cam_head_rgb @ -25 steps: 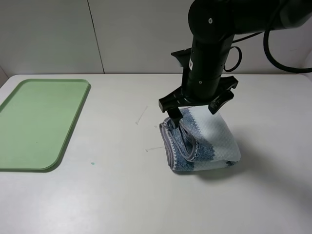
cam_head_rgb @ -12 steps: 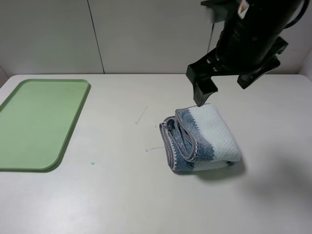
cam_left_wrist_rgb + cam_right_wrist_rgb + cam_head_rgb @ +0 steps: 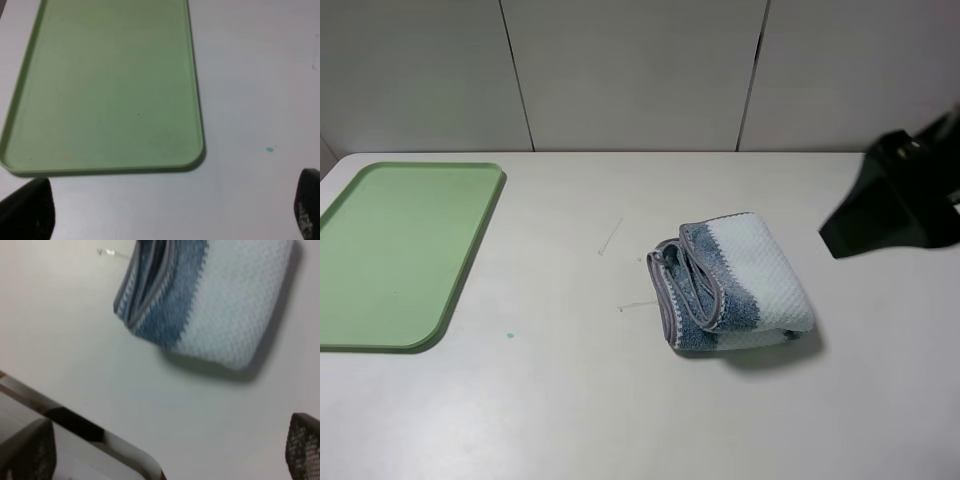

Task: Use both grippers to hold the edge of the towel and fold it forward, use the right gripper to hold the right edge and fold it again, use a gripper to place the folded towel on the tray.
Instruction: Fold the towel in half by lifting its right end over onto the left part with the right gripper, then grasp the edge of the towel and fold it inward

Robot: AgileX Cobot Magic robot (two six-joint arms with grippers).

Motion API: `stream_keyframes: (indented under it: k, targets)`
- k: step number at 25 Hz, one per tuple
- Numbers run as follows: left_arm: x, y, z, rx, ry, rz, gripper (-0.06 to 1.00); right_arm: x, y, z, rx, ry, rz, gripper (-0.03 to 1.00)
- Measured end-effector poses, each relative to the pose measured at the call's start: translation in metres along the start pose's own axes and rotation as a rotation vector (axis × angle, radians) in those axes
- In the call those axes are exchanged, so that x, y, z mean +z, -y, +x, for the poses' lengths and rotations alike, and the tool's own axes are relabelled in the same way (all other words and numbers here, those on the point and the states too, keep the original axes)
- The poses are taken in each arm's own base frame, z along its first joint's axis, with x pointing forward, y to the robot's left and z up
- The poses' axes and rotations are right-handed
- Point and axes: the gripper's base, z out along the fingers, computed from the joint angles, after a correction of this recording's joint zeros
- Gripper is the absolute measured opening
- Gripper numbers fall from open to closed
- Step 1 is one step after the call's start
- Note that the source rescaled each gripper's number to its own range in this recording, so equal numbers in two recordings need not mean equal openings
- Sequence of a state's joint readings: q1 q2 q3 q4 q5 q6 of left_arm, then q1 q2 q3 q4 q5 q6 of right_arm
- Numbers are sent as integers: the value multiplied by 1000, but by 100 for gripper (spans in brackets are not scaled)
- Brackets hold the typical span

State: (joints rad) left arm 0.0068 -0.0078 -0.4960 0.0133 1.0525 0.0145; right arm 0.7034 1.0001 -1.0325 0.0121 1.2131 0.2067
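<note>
The towel [image 3: 738, 285] lies folded in a thick bundle on the white table, right of centre, with its pale-blue side up and its dark-blue and grey-hemmed layers facing left. The right wrist view shows it too [image 3: 215, 295]. The light-green tray [image 3: 400, 250] sits bare at the far left. My right arm [image 3: 895, 200] is a blurred black shape at the right edge, apart from the towel. My right gripper [image 3: 165, 450] is open and empty, well above the towel. My left gripper [image 3: 165, 212] is open and empty, over the table beside the tray's [image 3: 110, 90] short end.
A small teal spot [image 3: 510, 335] marks the table near the tray's front corner. Faint scratch lines [image 3: 610, 237] lie left of the towel. A table edge with a dark strip [image 3: 80, 425] shows in the right wrist view. A panelled wall stands behind.
My right gripper let go of the towel, lifted off it and swung away to the right edge of the view. The towel stays folded in place.
</note>
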Motion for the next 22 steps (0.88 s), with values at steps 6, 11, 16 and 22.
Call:
stream_keyframes:
  k: [6, 11, 16, 22]
  targets:
    - [0, 0, 0, 0, 0, 0, 95, -18, 15, 54, -72, 102, 22, 100]
    - [0, 0, 0, 0, 0, 0, 95, -23, 32, 87, -1, 275, 75, 100]
    - [0, 0, 0, 0, 0, 0, 95, -19, 48, 118, 139, 411, 212, 100]
    - [0, 0, 0, 0, 0, 0, 95, -14, 50, 155, 165, 513, 388, 100]
